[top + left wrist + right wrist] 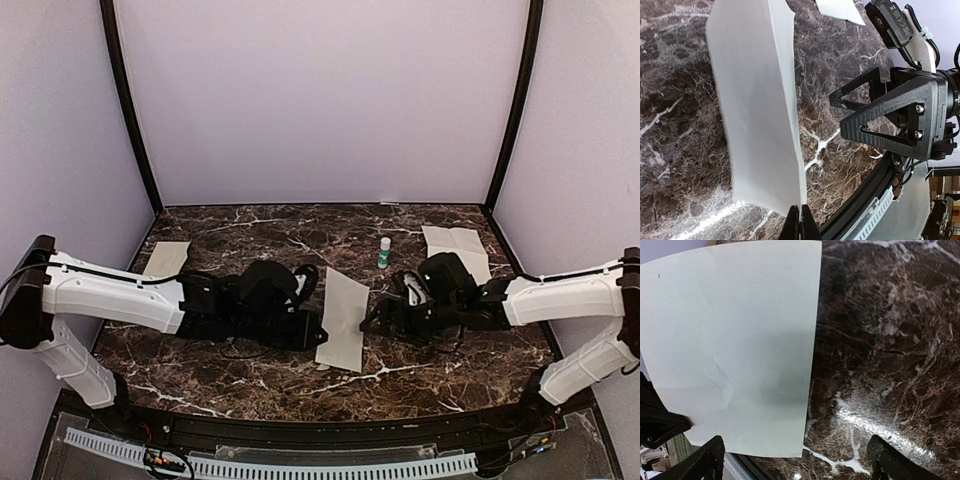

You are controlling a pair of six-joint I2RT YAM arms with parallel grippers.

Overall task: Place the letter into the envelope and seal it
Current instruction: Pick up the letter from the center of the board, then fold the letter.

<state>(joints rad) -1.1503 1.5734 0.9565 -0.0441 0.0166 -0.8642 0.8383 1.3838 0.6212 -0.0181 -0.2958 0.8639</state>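
Envelope (342,320) mid-tabletop (250,385), its left edge clamped in the left gripper (318,335) jaws. Right gripper (376,322) jaws apart at its right edge. Letter (455,250) lies far right.

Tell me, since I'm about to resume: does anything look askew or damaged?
The centre sheet lies skewed, its left edge pinched in the left gripper, and it shows faint crumple creases. Nothing looks spilled or torn.
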